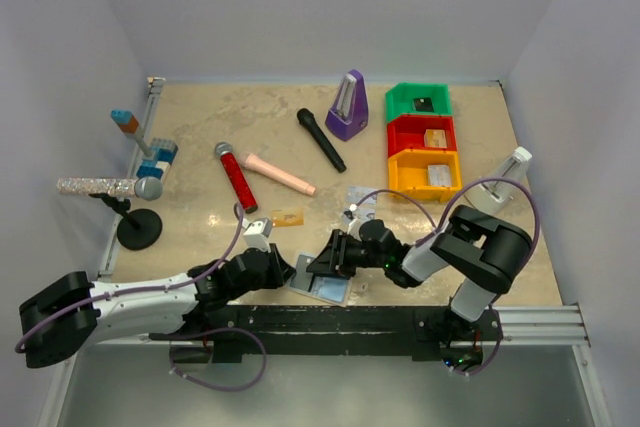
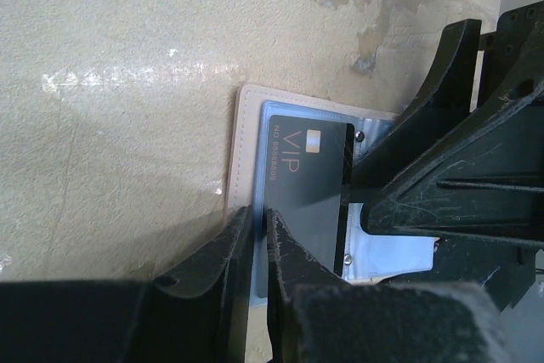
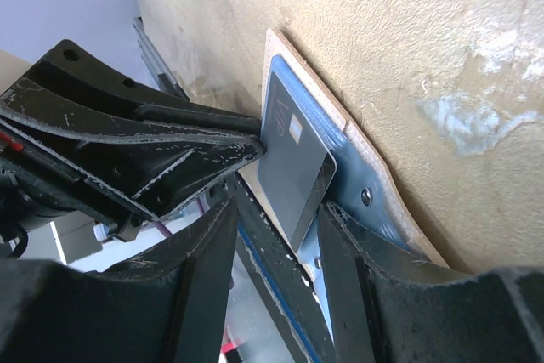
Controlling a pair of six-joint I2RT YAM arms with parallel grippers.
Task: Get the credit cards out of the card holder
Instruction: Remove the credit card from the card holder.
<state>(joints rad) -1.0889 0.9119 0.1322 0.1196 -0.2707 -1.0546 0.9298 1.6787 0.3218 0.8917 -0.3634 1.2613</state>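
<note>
The card holder (image 1: pixel 330 290) lies open near the table's front edge, light blue inside with a tan edging (image 2: pixel 248 125). A dark credit card (image 2: pixel 308 184) marked VIP sticks partly out of its pocket. My left gripper (image 2: pixel 259 220) is shut on the holder's near edge. My right gripper (image 3: pixel 279 208) is open, and the card's raised free end (image 3: pixel 293 167) stands between its fingers, close to the right one. In the top view the two grippers (image 1: pixel 292 269) (image 1: pixel 325 265) meet over the holder. An orange-tan card (image 1: pixel 287 217) and pale cards (image 1: pixel 362 197) lie loose on the table behind.
Green (image 1: pixel 418 100), red (image 1: pixel 422 134) and yellow (image 1: pixel 430 172) bins stand at the back right. A purple metronome (image 1: pixel 348 105), black microphone (image 1: pixel 320 139), red microphone (image 1: pixel 236 177) and pink tube (image 1: pixel 280 174) lie mid-table. A stand (image 1: pixel 139 228) holds a glittery microphone at left.
</note>
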